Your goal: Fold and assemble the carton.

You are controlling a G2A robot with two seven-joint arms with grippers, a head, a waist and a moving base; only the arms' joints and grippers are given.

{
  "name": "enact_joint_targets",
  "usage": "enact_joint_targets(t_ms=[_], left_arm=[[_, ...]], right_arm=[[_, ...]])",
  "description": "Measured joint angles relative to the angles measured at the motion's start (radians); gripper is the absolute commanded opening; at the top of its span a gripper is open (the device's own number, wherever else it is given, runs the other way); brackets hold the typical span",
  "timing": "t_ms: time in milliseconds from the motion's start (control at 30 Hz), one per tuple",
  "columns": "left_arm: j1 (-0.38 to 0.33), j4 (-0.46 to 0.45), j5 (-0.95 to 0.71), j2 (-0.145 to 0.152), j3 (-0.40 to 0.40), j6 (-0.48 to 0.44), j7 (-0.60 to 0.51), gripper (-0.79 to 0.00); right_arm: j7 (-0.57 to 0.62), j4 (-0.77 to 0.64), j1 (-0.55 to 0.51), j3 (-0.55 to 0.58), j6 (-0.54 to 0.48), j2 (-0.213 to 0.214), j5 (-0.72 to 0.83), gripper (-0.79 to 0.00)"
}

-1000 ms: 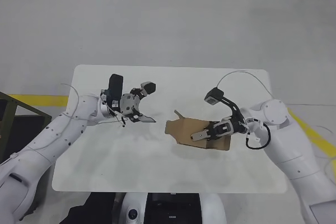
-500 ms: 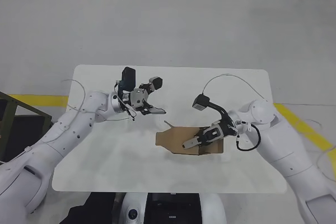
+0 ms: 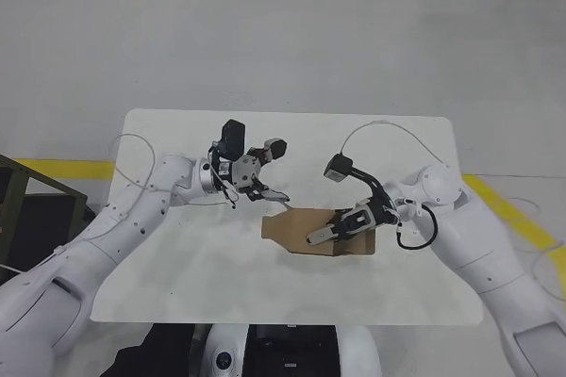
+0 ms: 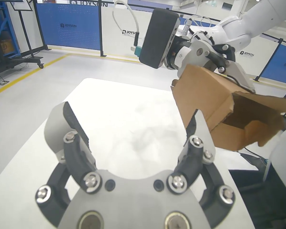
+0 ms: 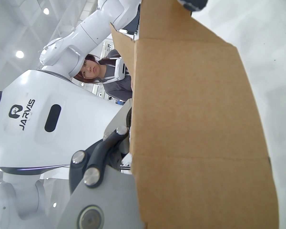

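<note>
A brown carton [image 3: 307,226] is held well above the white table [image 3: 170,273], right of its middle, partly opened into a tube with loose end flaps. My right gripper [image 3: 323,234] is shut on one of its walls. One finger lies along the top panel, and in the right wrist view a finger [image 5: 112,132] rests against the carton [image 5: 193,120]. My left gripper [image 3: 276,172] is open, just left of and behind the carton's left end. In the left wrist view, the left gripper [image 4: 133,120] has one fingertip [image 4: 197,125] right by the carton's open end [image 4: 209,96].
The table's left half and near strip are bare. The right arm's wrist camera [image 4: 159,36] and its white cable rise behind the carton. A dark bin [image 3: 9,188] stands on the floor left of the table.
My left gripper has moved right and closer to the carton's left end, staying open. My right gripper has carried the carton a little to the left.
</note>
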Motion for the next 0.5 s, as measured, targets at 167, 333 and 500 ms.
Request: enact_joint_targets(t_ms=[167,333,500], left_arm=[[0.022,-0.029,0.028,0.007,-0.012,0.000,0.024,0.000],[0.038,-0.074,0.055,0.015,-0.013,0.000,0.034,0.000],[0.041,-0.095,0.069,0.019,-0.010,0.000,0.029,0.000]], right_arm=[[-0.002,0.004,-0.008,0.021,-0.002,0.005,0.008,-0.785],[-0.002,0.003,-0.014,0.027,-0.002,0.006,0.009,-0.785],[-0.002,0.003,-0.015,0.023,-0.002,0.004,0.011,-0.785]])
